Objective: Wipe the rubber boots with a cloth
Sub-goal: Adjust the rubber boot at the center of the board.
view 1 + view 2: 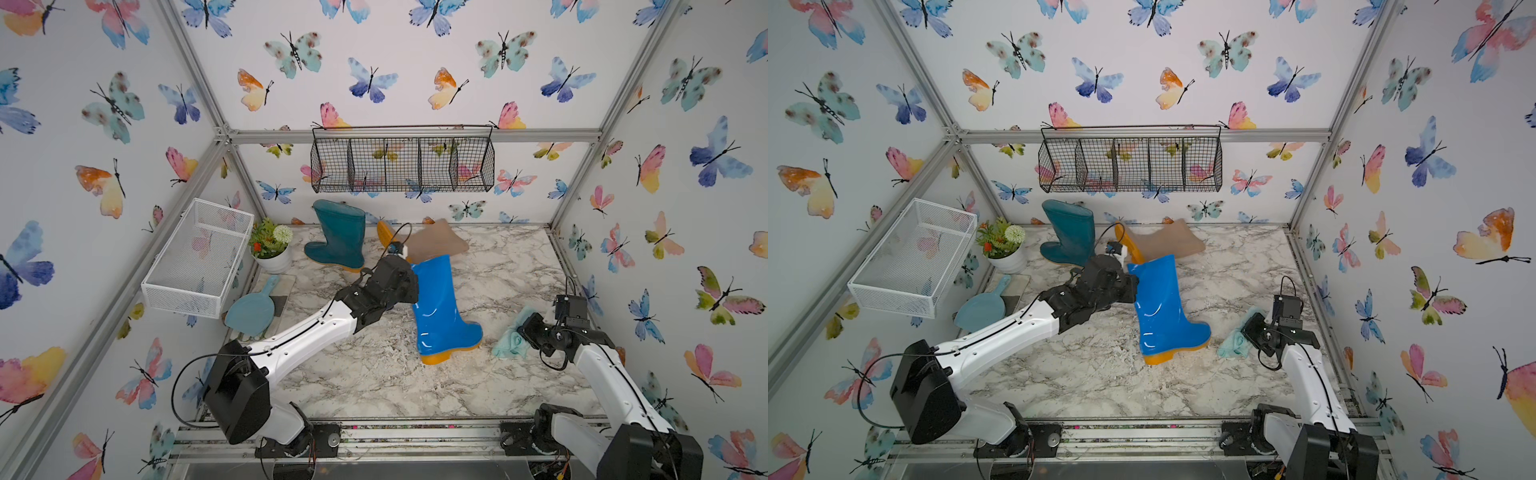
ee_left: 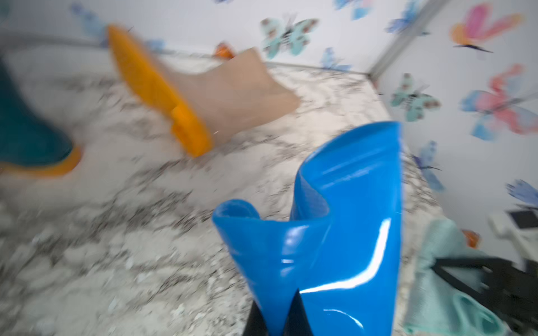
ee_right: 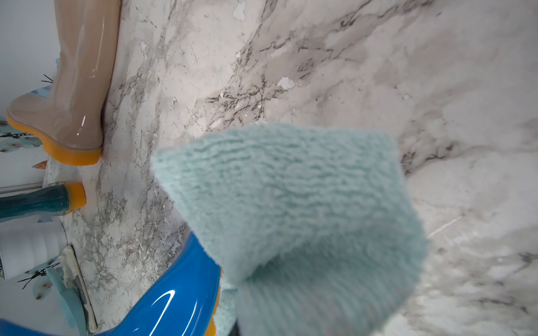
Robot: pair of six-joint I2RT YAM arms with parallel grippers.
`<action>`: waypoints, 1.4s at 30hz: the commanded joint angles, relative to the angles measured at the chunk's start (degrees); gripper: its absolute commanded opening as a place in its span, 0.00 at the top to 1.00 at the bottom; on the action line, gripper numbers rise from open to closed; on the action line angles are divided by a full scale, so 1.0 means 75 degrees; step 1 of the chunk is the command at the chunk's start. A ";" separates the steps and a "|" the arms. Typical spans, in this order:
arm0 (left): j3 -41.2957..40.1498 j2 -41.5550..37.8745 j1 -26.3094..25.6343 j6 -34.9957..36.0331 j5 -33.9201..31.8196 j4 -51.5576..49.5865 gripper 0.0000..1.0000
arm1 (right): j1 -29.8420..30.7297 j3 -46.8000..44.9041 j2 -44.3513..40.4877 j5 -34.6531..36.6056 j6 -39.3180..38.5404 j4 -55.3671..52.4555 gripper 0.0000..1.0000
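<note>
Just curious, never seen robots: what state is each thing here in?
Blue boot: upright, leaning, top pinched by left fingers.
Teal boot: standing.
Beige boot: lying on its side.
Cloth: bunched, gripped by right fingers.

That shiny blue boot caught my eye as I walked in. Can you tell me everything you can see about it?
The blue boot is glossy bright-blue rubber, calf-high, with an orange-yellow sole. It stands on the marble table, its shaft tilted toward the left gripper, which pinches the top rim so the opening buckles into a fold. The pale cloth is close beside its toe.
</note>
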 commanded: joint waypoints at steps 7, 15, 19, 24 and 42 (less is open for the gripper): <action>-0.2683 -0.0817 0.1138 -0.2086 0.0844 0.0418 0.99 | 0.0193 0.0281 0.0144 -0.0233 -0.0114 0.0063 0.98; -0.2238 -0.1761 0.1987 -0.0698 0.1007 -0.0680 0.32 | 0.2505 0.0205 0.0717 0.0534 0.0334 0.0154 0.98; -0.2529 -0.1651 0.3357 0.0396 0.2601 -0.0096 0.27 | 0.3606 0.0526 0.1731 0.0702 0.0653 0.0590 0.98; -0.2014 0.0146 0.4453 0.1244 0.5466 0.0341 0.38 | 0.3837 0.0757 0.2690 0.0276 0.0894 0.1355 0.98; -0.3913 -0.0321 0.2781 0.0148 0.6242 0.2044 0.52 | 0.3243 0.4722 0.6288 -0.0106 -0.0546 0.0573 0.98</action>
